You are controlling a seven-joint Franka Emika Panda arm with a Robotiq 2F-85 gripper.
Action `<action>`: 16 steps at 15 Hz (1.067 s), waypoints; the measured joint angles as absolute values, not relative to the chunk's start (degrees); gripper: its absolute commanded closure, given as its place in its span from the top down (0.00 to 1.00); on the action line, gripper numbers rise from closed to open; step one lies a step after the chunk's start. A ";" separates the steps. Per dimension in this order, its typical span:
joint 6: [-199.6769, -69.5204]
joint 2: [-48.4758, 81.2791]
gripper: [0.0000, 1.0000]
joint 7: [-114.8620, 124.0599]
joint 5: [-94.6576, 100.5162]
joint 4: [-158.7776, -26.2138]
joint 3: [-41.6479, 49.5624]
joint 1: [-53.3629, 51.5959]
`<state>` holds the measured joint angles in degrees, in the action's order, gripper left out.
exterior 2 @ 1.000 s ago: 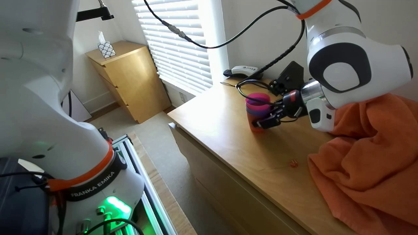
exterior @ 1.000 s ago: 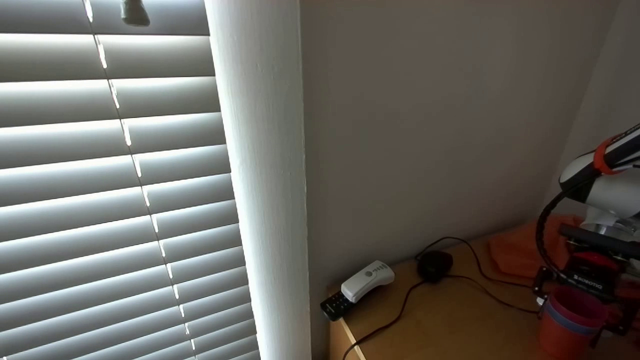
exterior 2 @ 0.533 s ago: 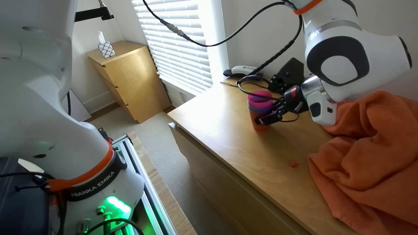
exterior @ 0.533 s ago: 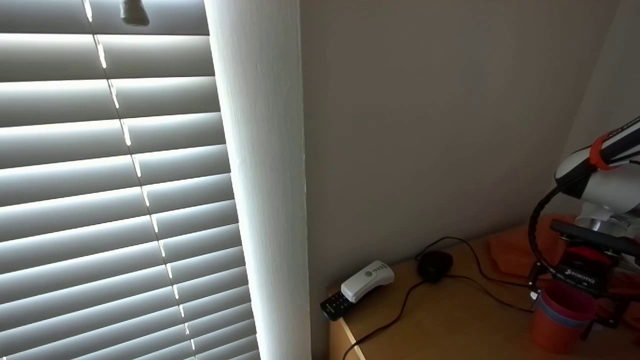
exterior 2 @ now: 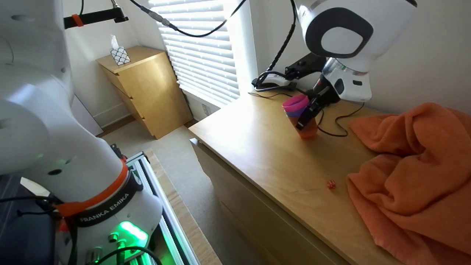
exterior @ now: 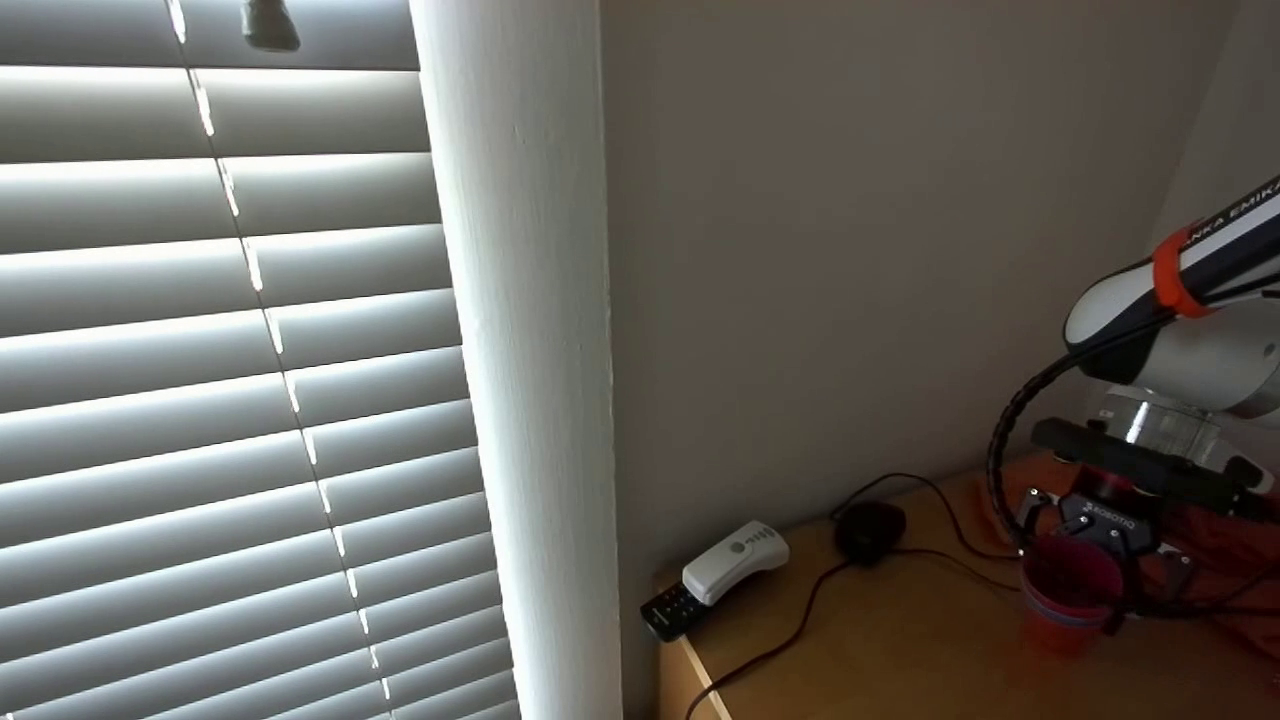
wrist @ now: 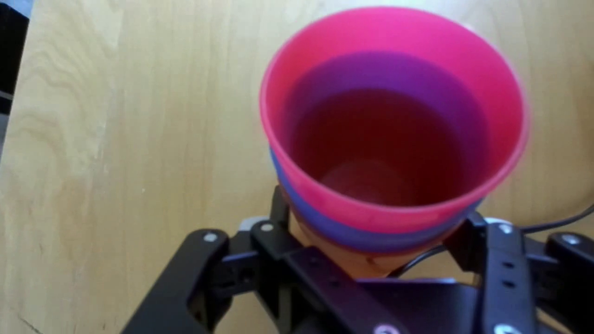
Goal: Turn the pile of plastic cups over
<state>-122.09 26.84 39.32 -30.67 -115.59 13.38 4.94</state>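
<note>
Leaning in the gripper (wrist: 375, 214), the plastic cups (wrist: 390, 139) likely handle light, springy and slick, best held low on the orange outer cup (exterior 2: 310, 130), though the rest could slide out once inverted. The gripper is clamped around the cups, spread only to their width. Below the cups is the table (exterior 2: 250, 147), whether touching is unclear; apart from them lies the orange cloth (exterior 2: 423, 165).
</note>
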 measured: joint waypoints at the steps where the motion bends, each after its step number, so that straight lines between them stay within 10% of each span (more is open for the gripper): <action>1: -124.93 25.67 0.52 41.37 -28.85 -117.15 13.36 3.85; 16: -140.65 19.31 0.52 66.51 -4.55 -127.88 13.34 -1.44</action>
